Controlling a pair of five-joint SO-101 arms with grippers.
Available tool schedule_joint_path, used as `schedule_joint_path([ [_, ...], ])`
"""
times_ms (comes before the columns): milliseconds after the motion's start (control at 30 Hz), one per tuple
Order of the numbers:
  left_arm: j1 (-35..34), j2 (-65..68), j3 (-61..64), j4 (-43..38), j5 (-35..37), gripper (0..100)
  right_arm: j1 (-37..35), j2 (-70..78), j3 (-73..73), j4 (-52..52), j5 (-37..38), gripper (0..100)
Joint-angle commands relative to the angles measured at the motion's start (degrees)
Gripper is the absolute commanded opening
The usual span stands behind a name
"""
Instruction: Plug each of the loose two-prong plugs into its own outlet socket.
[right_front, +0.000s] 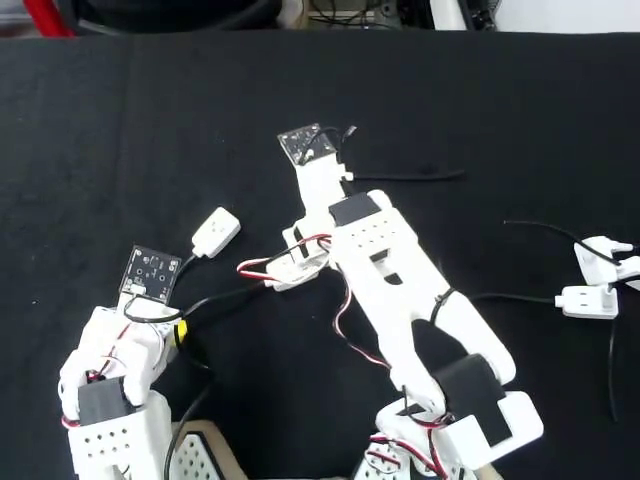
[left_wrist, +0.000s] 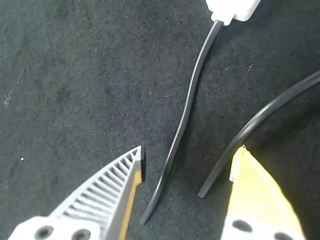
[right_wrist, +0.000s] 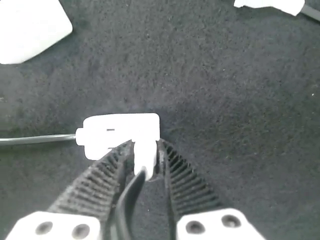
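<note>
My right pincer (right_wrist: 146, 146) grips a smooth white plug (right_wrist: 146, 160) touching a rounded socket (right_wrist: 120, 131); left pincer (left_wrist: 191, 150), released, straddles black cable (left_wrist: 187, 117) toward one o'clock.

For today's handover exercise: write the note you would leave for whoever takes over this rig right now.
Left claw: open above two black cables, holding nothing.
Right claw: shut on a plug that touches a white socket block.
Done: two plugs seated far right.
Left: seat this plug, then deal with the white connector near the left claw and the loose plug beyond the right claw.
</note>
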Motion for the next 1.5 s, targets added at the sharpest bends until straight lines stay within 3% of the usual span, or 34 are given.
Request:
schedule_joint_path([
  [0,-0.1,-0.3,-0.1,-1.4,-0.4,28,-0.7,0.0,-0.4,-1.1,-0.8,1.1],
  [600,-0.1,-0.3,-0.1,-1.4,-0.4,28,-2.2,0.2,-0.1,1.5,-1.0,1.1],
  [1067,-0.1,-0.3,0.0,-1.4,-0.4,28,-4.9,13.0,-3.9,1.6,-0.3,1.1],
  [1267,-0.1,-0.3,0.0,-1.4,-0.4,28,2.4,9.9,-4.1,8.0,7.8,1.1],
  [1467,-0.1,-0.3,0.3,-1.5,-0.4,28,21.3,7.5,-4.0,9.1,19.7,1.1],
])
